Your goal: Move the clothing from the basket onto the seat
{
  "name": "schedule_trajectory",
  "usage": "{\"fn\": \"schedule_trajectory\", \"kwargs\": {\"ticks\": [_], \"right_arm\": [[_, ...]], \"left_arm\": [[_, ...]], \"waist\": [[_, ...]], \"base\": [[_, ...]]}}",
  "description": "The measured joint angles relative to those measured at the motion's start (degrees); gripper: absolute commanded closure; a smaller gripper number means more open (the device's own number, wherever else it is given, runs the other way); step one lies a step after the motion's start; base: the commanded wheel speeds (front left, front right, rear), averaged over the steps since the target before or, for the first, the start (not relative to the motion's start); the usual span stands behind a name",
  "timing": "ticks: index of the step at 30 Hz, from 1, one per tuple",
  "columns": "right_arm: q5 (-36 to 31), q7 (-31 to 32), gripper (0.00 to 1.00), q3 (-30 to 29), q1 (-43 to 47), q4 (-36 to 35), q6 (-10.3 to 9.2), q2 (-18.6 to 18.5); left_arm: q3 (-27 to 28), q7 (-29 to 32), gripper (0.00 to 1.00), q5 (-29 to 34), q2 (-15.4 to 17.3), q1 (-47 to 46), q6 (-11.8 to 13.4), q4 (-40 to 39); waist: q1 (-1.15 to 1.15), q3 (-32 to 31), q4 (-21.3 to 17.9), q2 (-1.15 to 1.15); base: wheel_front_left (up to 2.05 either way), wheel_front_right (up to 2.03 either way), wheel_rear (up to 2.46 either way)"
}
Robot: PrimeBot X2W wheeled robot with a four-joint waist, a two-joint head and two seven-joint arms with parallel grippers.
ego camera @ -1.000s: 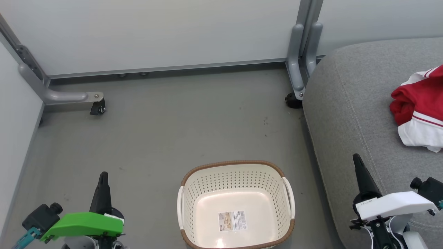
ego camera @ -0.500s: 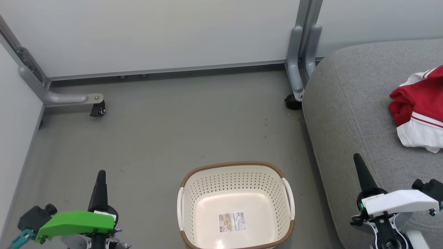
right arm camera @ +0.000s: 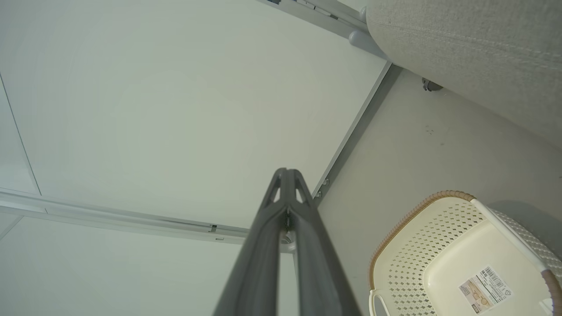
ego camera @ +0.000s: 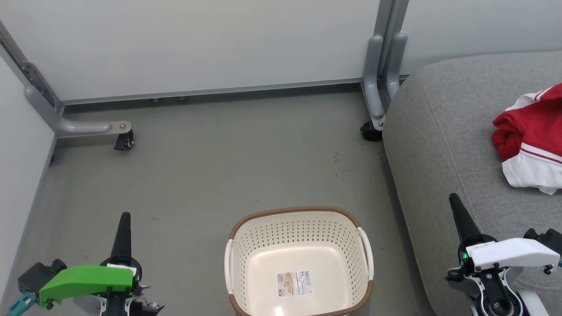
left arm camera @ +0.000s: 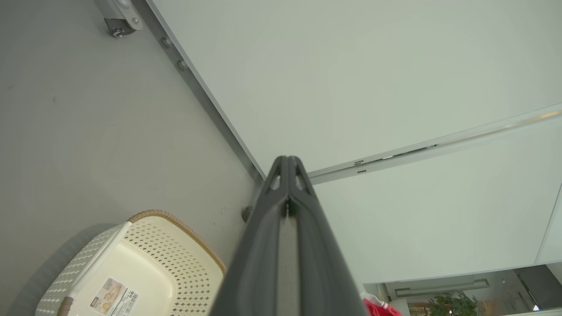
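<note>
Grey floor (ego camera: 219,166), basket (ego camera: 298,210), head view clothing (ego camera: 522,131) on seat (ego camera: 439,131)

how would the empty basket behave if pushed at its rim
The basket is probably light: perforated plastic walls, only a label inside. It would likely slide on the smooth floor rather than tip, given its broad flat bottom.

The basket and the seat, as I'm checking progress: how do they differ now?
The basket is cream perforated plastic; the seat is grey woven fabric. The basket holds just a paper label; the seat bears the red-and-white clothing. The basket is far smaller than the seat. Both have rounded corners.
</note>
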Motion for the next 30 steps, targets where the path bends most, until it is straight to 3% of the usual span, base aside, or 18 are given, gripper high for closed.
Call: {"fn": "schedule_trajectory", "kwargs": {"ticks": [30], "right_arm": [[14.01, 2.5, 1.0, -1.42, -2.19, 2.86, 0.0, 0.07]], "left_arm": [[2.02, 3.65, 1.0, -14.34, -0.01, -1.24, -0.98, 0.26]], "waist": [[0.0, -0.84, -0.2, 0.0]], "base": [[0.0, 0.0, 0.0]]}}
